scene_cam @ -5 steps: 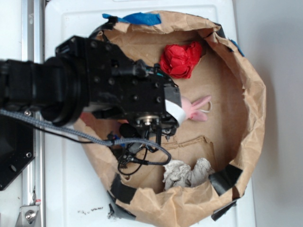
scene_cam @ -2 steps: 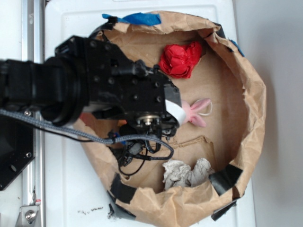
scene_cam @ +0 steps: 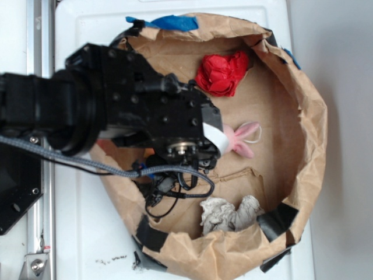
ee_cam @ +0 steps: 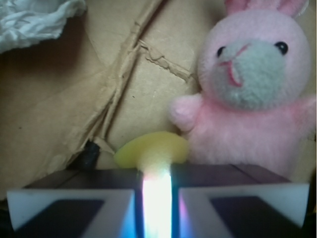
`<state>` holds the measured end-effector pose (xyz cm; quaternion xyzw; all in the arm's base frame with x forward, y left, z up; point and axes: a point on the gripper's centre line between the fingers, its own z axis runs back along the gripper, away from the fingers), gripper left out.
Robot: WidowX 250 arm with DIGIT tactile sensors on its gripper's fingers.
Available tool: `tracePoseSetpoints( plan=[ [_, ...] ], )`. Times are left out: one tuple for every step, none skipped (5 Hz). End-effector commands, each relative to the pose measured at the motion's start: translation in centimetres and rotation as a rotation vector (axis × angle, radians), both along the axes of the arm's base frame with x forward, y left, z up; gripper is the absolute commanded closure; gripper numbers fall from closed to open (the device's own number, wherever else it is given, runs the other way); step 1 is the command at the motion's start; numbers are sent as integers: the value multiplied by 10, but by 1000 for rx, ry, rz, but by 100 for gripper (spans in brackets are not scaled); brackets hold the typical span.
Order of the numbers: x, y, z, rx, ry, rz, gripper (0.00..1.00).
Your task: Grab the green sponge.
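Now the gripper (ee_cam: 156, 198) pinches the foam sponge (ee_cam: 151, 148) (rounded, yellow).

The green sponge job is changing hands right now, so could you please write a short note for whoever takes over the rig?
Gripper: shut on the green sponge, its pads nearly together with a yellow edge of the sponge showing beyond them.
Position: low inside the brown paper basket, beside the pink plush bunny; the sponge's edge touches the bunny's arm.
Other items: red cloth wad and white crumpled cloth, both apart from the gripper.
Done: the grip. Left: probably only lifting clear without dragging the bunny.
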<state>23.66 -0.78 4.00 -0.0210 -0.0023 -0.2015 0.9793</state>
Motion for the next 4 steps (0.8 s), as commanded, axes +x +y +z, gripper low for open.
tracePoseSetpoints(
  plan=[
    [9,2,71,-59,-73,132,100],
    [11,5,100,-73,-65,229,100],
    [15,9,115,-98,-85,268,100],
    [20,12,125,-102,-124,304,100]
  ],
)
